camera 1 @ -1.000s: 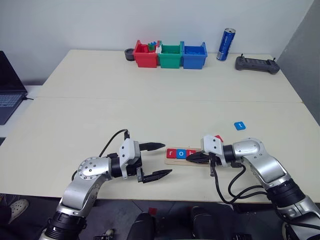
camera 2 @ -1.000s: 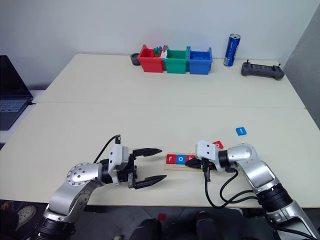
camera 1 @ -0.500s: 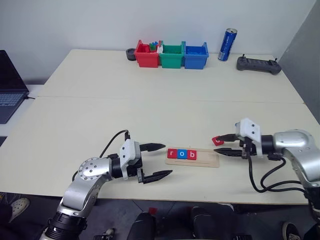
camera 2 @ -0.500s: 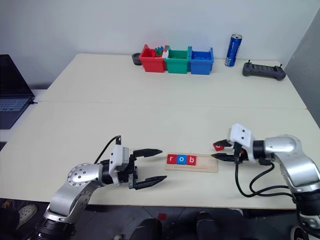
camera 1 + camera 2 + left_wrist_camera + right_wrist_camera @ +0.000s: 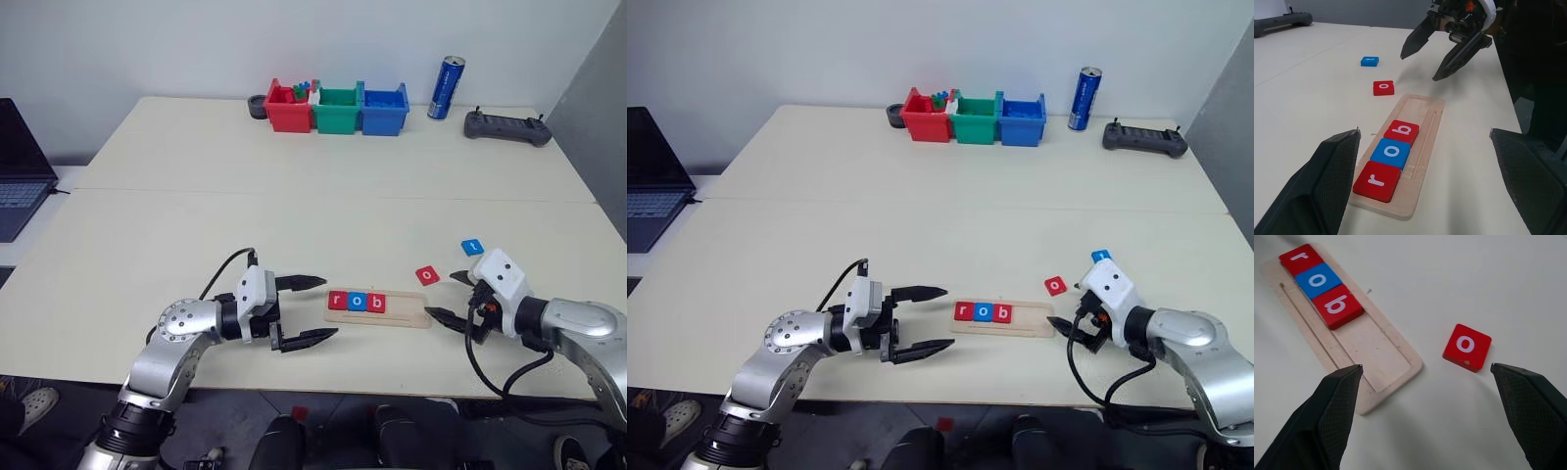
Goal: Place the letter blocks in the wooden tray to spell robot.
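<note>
The left end effector point(image 5: 312, 311) hangs just left of the wooden tray point(image 5: 377, 307), its fingers spread and holding nothing. The tray is a pale strip on the bench point(image 5: 294, 215), and its left three places carry a red r point(image 5: 338, 300), a blue o point(image 5: 357, 302) and a red b point(image 5: 375, 304), touching edge to edge; the right end of its groove is bare. Beyond the tray's right end lies the red o tile point(image 5: 427, 275), flat and letter-up, and farther out the blue tile point(image 5: 472, 247), which should be the t. The right end effector point(image 5: 450, 299) hovers off the tray's right end, fingers spread wide and empty. To do this step well, I would bring those fingers over the red o, pinch it across two opposite edges, keep the letter upright and seat it snug against the b.
</note>
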{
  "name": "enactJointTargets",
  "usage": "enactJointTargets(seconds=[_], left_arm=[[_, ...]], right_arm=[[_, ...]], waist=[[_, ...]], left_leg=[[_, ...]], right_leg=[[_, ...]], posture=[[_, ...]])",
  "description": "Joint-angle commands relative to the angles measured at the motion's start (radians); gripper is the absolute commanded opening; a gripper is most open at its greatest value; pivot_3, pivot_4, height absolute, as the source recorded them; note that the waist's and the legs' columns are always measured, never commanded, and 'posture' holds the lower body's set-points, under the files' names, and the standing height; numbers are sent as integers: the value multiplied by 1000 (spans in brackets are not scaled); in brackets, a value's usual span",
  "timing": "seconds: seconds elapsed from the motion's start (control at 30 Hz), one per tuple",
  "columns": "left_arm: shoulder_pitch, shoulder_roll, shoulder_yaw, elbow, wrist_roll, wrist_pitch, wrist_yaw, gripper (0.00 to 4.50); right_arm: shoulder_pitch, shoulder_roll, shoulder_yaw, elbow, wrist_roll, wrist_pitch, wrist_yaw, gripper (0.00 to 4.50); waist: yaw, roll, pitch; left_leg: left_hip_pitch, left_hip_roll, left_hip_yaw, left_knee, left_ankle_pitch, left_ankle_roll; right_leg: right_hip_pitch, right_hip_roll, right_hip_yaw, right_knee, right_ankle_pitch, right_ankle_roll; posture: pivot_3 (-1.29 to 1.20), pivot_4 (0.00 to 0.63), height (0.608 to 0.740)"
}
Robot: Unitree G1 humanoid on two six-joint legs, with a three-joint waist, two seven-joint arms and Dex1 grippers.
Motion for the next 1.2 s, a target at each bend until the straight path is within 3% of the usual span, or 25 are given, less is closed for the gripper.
enactJointTargets(seconds=[0.03, 0.4, 0.7, 1.2], left_arm=[[-10, 0, 5, -10, -1, -20, -10, 4500], [23, 8, 14, -36, 2, -21, -3, 4500], [32, 10, 12, -53, 1, -15, 6, 4500], [54, 25, 19, -77, -4, -9, 11, 4500]], right_arm=[[-31, -4, -36, 15, 1, -8, -31, 4456], [-119, -2, 19, 89, 5, -15, -38, 4456], [-259, 142, 92, 134, -15, 135, -198, 4456], [-282, 242, 155, 170, -77, 231, -368, 4456]], waist=[[0, 0, 0], [-2, 0, 0], [-2, 0, 0], [-3, 0, 0]], left_leg=[[0, 0, 0, 0, 0, 0], [0, 0, 0, 0, 0, 0], [0, 0, 0, 0, 0, 0], [-2, 0, 0, 0, 0, 0]], right_leg=[[0, 0, 0, 0, 0, 0], [0, 0, 0, 0, 0, 0], [0, 0, 0, 0, 0, 0], [-2, 0, 0, 1, 0, 0]], posture=[[0, 150, 740], [0, 150, 740], [0, 150, 740], [0, 150, 740]])
